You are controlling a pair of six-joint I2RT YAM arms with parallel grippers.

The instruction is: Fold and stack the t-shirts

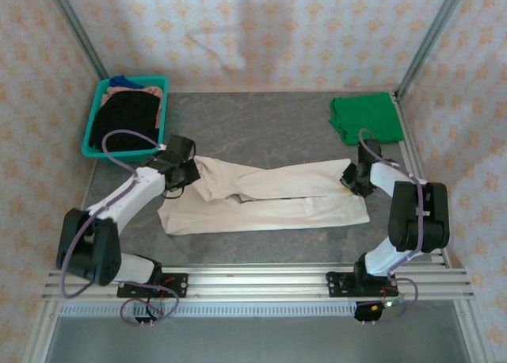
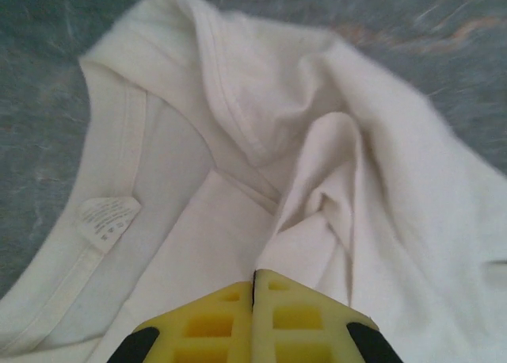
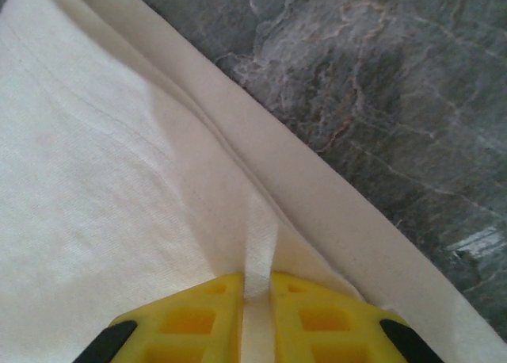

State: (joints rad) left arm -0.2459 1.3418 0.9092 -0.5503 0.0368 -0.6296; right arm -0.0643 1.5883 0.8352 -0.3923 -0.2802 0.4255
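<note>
grey marbled table (image 1: 261, 121) between cream patterned walls (image 1: 277, 30), where left gripper (image 1: 184, 171) and right gripper (image 1: 353, 181) each pinch the cream t-shirt (image 1: 269, 200).

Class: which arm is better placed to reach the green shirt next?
Right, probably: the right gripper pinches the cream cloth t-shirt at the end nearest the folded green t-shirt; the left gripper is at the bunched cloth beside its far collar.
</note>
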